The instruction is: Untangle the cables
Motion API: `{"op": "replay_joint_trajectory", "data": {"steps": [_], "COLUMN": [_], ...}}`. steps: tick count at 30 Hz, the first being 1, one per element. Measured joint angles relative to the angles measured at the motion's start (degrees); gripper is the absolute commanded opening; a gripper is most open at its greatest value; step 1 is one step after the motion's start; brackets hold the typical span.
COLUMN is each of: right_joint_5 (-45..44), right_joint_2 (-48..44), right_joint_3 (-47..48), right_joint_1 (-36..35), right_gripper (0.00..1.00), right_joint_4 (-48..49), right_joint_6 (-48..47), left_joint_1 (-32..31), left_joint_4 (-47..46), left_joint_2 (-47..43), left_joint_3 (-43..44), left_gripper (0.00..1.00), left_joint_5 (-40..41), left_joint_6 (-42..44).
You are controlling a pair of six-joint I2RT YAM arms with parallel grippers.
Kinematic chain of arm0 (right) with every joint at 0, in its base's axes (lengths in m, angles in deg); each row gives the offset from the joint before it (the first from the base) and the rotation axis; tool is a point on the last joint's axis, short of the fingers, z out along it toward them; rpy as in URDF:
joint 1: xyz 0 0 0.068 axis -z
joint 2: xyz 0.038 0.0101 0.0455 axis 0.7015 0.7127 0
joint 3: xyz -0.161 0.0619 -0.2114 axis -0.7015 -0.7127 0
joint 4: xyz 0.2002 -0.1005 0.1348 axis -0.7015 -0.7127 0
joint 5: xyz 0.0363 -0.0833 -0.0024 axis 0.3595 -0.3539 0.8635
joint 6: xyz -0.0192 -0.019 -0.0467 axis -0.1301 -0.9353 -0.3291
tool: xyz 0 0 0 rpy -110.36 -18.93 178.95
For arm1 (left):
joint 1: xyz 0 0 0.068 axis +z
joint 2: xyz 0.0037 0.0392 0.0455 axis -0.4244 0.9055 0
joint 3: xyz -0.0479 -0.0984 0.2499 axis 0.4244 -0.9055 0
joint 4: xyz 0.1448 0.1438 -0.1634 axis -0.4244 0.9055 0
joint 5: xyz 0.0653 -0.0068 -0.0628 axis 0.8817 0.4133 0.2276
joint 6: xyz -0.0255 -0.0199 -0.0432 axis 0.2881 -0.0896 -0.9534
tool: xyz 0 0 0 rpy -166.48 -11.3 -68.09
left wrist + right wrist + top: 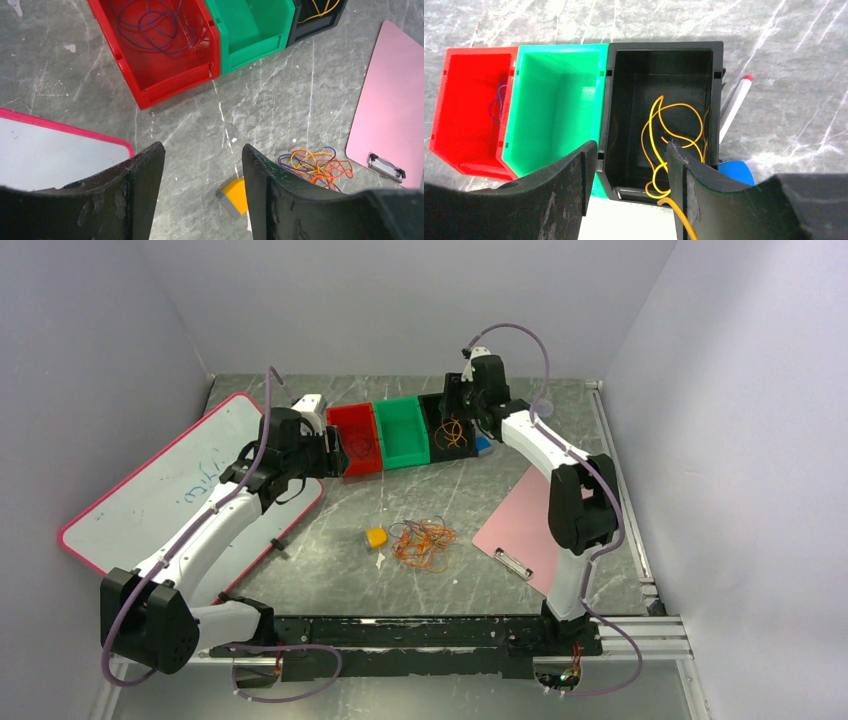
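Grey marbled tabletop [330, 510] boxed in by pale walls carries a row of three bins at the far side: a red bin [170, 90] with a loose purple cable [150, 25] in it, a green bin [554, 100] with nothing visible inside, and a black bin [664, 46] holding a coiled yellow cable [659, 122]. The tangle of cables [422, 543], mostly orange with some purple strands, lies mid-table between a yellow block [237, 192] and a pink clipboard [390, 100], well apart from both arms. The right gripper [631, 145] hangs over the near edge of the black bin with its fingers spread and nothing pinched across the gap. One end of the yellow cable runs up along the inner face of its outer finger [704, 200], and I cannot tell whether it merely passes by or is snagged there. The step in hand looks like dropping that cable into its bin, so the arm should rise straight up and slowly, watching that the strand slides off and the coil is not dragged out over the rim. The left gripper [202, 147] hovers near the red bin, fingers spread and empty. When either arm goes to the tangle, it should pinch a single outer loop and draw it out gently, with the other pinning the rest.
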Motion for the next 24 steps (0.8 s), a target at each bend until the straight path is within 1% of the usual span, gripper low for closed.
{"op": "replay_joint_trajectory", "data": {"steps": [3, 5, 7, 10, 13, 15, 18, 20, 22, 23, 24], "right_joint_5": [0.68, 3.15, 8.15, 17.14, 24.17, 28.35, 31.06, 30.56, 28.37, 27.52, 25.92], "right_joint_2": [-1.57, -2.49, -2.69, -0.59, 0.22, -0.35, -1.77, -2.64, -2.67, -2.64, -2.64], "right_joint_3": [-0.13, -0.17, 0.66, 5.14, 5.73, 1.92, -8.09, -16.50, -22.60, -24.33, -26.25], "right_joint_1": [0.07, 0.28, 0.66, 1.16, 1.25, 1.40, 2.05, 2.80, 3.28, 3.34, 3.43], "right_gripper": [0.61, 0.61, 0.61, 0.68, 0.70, 0.73, 0.75, 0.76, 0.79, 0.80, 0.81], "right_joint_4": [0.00, 0.07, -0.35, -2.32, -0.37, 5.27, 17.64, 27.69, 37.44, 40.79, 46.60], "right_joint_6": [-0.57, -1.05, -1.51, -2.03, -0.90, 2.43, 10.49, 16.92, 22.40, 24.39, 27.15], "left_joint_1": [0.00, 0.00, 0.00, 0.00, 0.00, 0.02, 0.07, 0.09, 0.11, 0.11, 0.11], "left_joint_4": [-0.02, 0.00, 0.00, 0.00, 0.00, 0.00, 0.00, -0.02, 0.00, 0.00, 0.00], "left_joint_2": [0.13, 0.22, 0.28, 0.52, 0.81, 0.85, 0.85, 0.85, 0.85, 0.85, 0.85], "left_joint_3": [0.00, 0.00, 0.00, 0.00, 0.00, 0.00, 0.00, 0.00, 0.00, 0.00, 0.00], "left_gripper": [0.63, 0.63, 0.63, 0.62, 0.63, 0.63, 0.63, 0.63, 0.63, 0.63, 0.63], "left_joint_5": [-0.04, -0.07, -0.09, -0.22, -0.31, -0.39, -0.48, -0.52, -0.63, -0.66, -0.70], "left_joint_6": [0.04, 0.04, 0.04, 0.07, 0.07, 0.07, 0.07, 0.07, 0.07, 0.09, 0.07]}}
